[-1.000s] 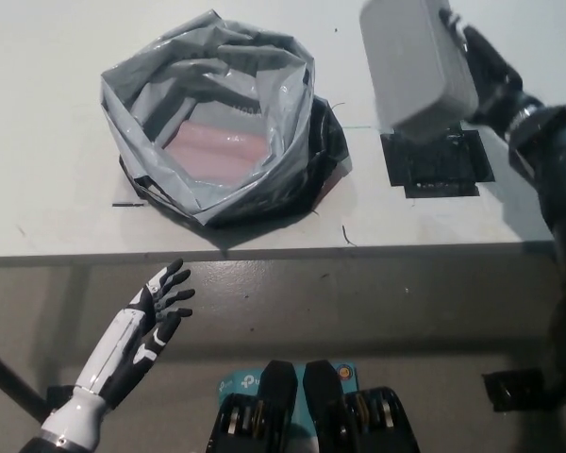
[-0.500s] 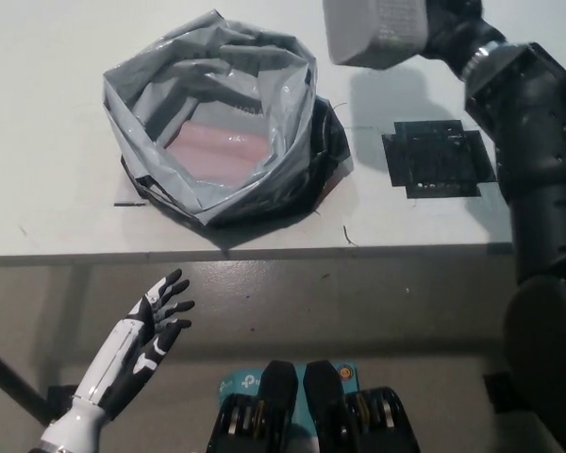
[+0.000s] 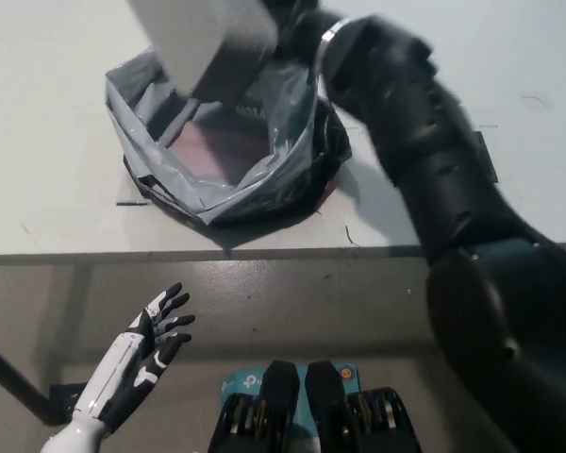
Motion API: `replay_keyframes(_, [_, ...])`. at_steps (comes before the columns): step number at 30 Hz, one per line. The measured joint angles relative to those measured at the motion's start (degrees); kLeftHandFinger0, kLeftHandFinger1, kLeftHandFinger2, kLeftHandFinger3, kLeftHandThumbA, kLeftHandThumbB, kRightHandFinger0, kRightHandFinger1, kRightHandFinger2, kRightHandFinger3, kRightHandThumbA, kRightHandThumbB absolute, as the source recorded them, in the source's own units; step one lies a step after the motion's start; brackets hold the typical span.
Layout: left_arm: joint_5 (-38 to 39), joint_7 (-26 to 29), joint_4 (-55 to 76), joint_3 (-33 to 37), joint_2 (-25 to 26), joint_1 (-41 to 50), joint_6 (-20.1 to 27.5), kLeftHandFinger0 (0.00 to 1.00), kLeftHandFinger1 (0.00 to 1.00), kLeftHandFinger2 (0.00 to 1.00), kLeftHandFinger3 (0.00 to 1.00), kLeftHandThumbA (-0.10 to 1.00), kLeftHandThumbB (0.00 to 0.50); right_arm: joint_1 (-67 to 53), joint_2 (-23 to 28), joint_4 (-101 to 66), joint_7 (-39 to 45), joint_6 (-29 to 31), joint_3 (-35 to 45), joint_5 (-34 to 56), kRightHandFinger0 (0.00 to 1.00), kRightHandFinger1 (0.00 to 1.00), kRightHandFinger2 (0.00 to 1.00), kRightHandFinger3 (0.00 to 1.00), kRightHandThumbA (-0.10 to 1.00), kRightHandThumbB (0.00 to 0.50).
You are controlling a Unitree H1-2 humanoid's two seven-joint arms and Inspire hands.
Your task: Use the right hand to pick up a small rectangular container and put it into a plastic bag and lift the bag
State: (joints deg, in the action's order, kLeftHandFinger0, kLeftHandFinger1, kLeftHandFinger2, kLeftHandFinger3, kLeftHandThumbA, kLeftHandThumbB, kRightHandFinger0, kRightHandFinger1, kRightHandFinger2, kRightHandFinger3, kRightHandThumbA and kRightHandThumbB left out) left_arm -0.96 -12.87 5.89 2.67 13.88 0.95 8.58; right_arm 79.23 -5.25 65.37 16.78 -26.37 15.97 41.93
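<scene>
Hanging tilted above the open grey plastic bag [image 3: 208, 156] on the table [image 3: 47, 113], the small rectangular container [image 3: 203, 42] looks rigid, light and smooth-sided, clamped at one end by the right hand [image 3: 288, 24], fingers hidden; left hand [image 3: 160, 326] rests low, fingers spread.

The black right arm reached up and leftward across the frame, its right hand [image 3: 288, 21] mostly hidden and closed on a load, while the white left hand [image 3: 157, 330] rested low at left, fingers spread.
</scene>
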Motion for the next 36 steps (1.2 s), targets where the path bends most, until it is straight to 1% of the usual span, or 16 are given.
replay_keyframes(1, [0.00, -0.03, 0.00, 0.00, 0.01, 0.00, 0.00, 0.79, 0.85, 1.00, 1.00, 0.87, 0.277, 0.06, -0.40, 1.26, -0.16, 0.11, -0.15, -0.42, 0.00, 0.25, 0.66, 0.86, 0.19, 0.004])
replay_keyframes(2, [0.00, -0.07, 0.04, 0.00, 0.02, 0.00, -0.02, 0.79, 0.85, 1.00, 1.00, 0.87, 0.284, 0.18, -1.00, 2.86, -0.33, 0.39, -0.46, -1.15, 0.00, 0.22, 0.58, 0.78, 0.24, 0.023])
replay_keyframes(7, [-0.36, -0.13, 0.52, 0.28, 0.02, -0.30, -0.11, 0.78, 0.82, 0.99, 1.00, 0.85, 0.294, 0.56, -2.63, 8.29, -0.72, 2.78, -2.73, -4.97, 0.00, 0.17, 0.61, 0.75, 0.26, 0.061])
replay_keyframes(8, [-0.43, -0.13, 0.55, 0.30, 0.02, -0.33, -0.11, 0.78, 0.81, 0.98, 1.00, 0.84, 0.293, 0.59, -2.70, 8.69, -0.77, 3.01, -3.03, -5.36, 0.00, 0.15, 0.56, 0.79, 0.21, 0.021])
replay_keyframes(10, [-0.71, -0.13, 0.59, 0.45, 0.04, -0.57, -0.11, 0.78, 0.81, 0.98, 1.00, 0.84, 0.292, 0.61, -2.84, 9.58, -0.97, 3.88, -4.34, -6.97, 0.00, 0.19, 0.59, 0.80, 0.24, 0.056])
replay_keyframes(14, [-1.08, -0.15, 0.62, 0.67, 0.21, -1.29, -0.12, 0.78, 0.80, 0.97, 1.00, 0.85, 0.292, 0.60, -2.83, 10.93, -1.44, 5.54, -5.75, -9.93, 0.00, 0.15, 0.58, 0.84, 0.24, 0.003])
replay_keyframes(22, [-1.57, -0.17, 0.63, 0.85, 0.90, -2.25, -0.10, 0.78, 0.80, 0.96, 1.00, 0.87, 0.297, 0.60, -2.27, 11.42, -2.07, 7.56, -6.51, -13.69, 0.00, 0.22, 0.65, 0.88, 0.26, 0.011])
replay_keyframes(23, [-1.66, -0.17, 0.63, 0.89, 0.95, -2.25, -0.10, 0.78, 0.80, 0.96, 1.00, 0.87, 0.297, 0.60, -2.16, 11.41, -2.19, 7.77, -6.84, -14.12, 0.00, 0.22, 0.65, 0.77, 0.25, 0.054])
replay_keyframes(25, [-1.92, -0.17, 0.62, 0.99, 1.05, -2.25, -0.10, 0.78, 0.80, 0.96, 1.00, 0.87, 0.298, 0.60, -1.90, 11.41, -2.48, 8.07, -7.36, -15.38, 0.01, 0.27, 0.67, 0.69, 0.30, 0.137])
replay_keyframes(26, [-2.03, -0.17, 0.62, 1.05, 1.05, -2.25, -0.10, 0.78, 0.80, 0.95, 1.00, 0.88, 0.299, 0.60, -1.82, 11.41, -2.72, 8.28, -7.36, -15.81, 0.17, 0.47, 0.88, 0.88, 0.37, 0.211])
replay_keyframes(27, [-2.10, -0.17, 0.62, 1.09, 1.05, -2.26, -0.10, 0.78, 0.80, 0.95, 1.00, 0.88, 0.300, 0.60, -1.79, 11.41, -2.88, 8.45, -7.37, -16.08, 0.25, 0.49, 0.82, 0.80, 0.42, 0.209])
replay_keyframes(28, [-2.15, -0.17, 0.61, 1.12, 1.05, -2.26, -0.10, 0.78, 0.80, 0.95, 1.00, 0.88, 0.301, 0.60, -1.77, 11.40, -3.01, 8.64, -7.52, -16.33, 0.76, 1.00, 1.00, 1.00, 0.59, 0.363])
replay_keyframes(29, [-2.25, -0.17, 0.61, 1.17, 1.05, -2.32, -0.10, 0.78, 0.80, 0.95, 1.00, 0.88, 0.301, 0.60, -1.70, 11.39, -3.26, 9.29, -8.27, -17.38, 0.76, 1.00, 1.00, 1.00, 0.59, 0.363])
replay_keyframes(30, [-2.29, -0.17, 0.61, 1.19, 1.05, -2.38, -0.10, 0.78, 0.80, 0.95, 1.00, 0.88, 0.306, 0.61, -1.62, 11.37, -3.34, 9.84, -9.34, -18.27, 1.00, 1.00, 1.00, 1.00, 0.62, 0.387])
replay_keyframes(32, [-2.31, -0.17, 0.61, 1.22, 1.06, -2.50, -0.10, 0.77, 0.79, 0.93, 1.00, 0.88, 0.304, 0.61, -1.46, 11.32, -3.32, 10.44, -11.02, -19.70, 1.00, 1.00, 1.00, 1.00, 0.64, 0.479])
replay_keyframes(36, [-2.31, -0.20, 0.59, 1.34, 1.11, -2.81, -0.09, 0.76, 0.78, 0.92, 1.00, 0.88, 0.309, 0.59, -1.04, 10.24, -3.02, 13.36, -15.73, -23.50, 1.00, 1.00, 1.00, 1.00, 0.66, 0.489])
